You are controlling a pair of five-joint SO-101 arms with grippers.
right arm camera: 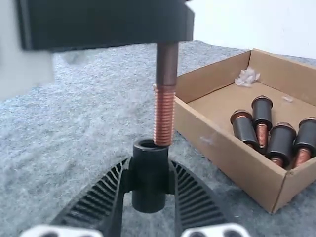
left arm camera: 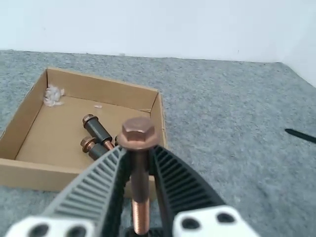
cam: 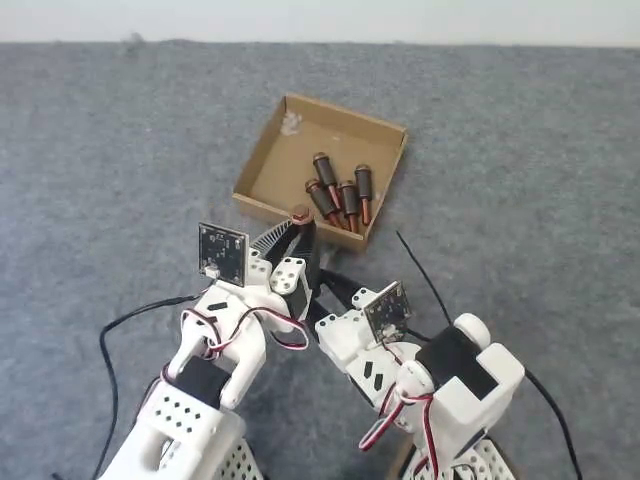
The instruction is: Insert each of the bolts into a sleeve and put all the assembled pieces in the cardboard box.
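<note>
While my left gripper [left arm camera: 138, 150] was clamped on the copper bolt [left arm camera: 137, 133] just under its head, the right gripper [right arm camera: 149, 168] squeezed the black sleeve [right arm camera: 148, 185] upright, with the bolt's tip at its mouth. Just beside them on the bench [cam: 120, 150] sat the cardboard box [cam: 262, 170], four assembled pieces [cam: 340, 195] and a white scrap [cam: 290, 123] inside. From above, the arms covered the sleeve; a black cable [cam: 420, 268] trailed nearby.

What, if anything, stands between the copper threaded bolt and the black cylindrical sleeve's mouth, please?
Nothing visible: the copper threaded bolt in the left gripper has its tip at the open mouth of the black cylindrical sleeve in the right gripper.
</note>
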